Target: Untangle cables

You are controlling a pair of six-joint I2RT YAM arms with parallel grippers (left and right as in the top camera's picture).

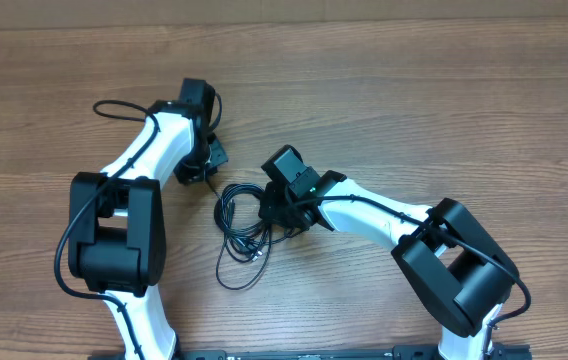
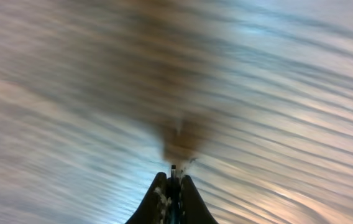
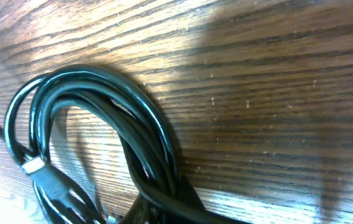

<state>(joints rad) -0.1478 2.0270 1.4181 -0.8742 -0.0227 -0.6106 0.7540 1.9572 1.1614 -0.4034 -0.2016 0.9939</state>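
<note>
While the cables point(image 1: 242, 228) lie in loose black loops on the wooden bench point(image 1: 414, 90) between the two arms, the right end effector point(image 1: 282, 212) sits over the coil's right edge and hides it from above, its jaws closed. Its wrist view shows the bundled strands and a silvery plug point(image 3: 33, 165) running down beneath it, but whether they are pinched I cannot tell. The left end effector point(image 1: 207, 177) is closed tight just beside the loops' upper-left, a thin strand leading up to it, and its own view is too blurred to show a grip.
</note>
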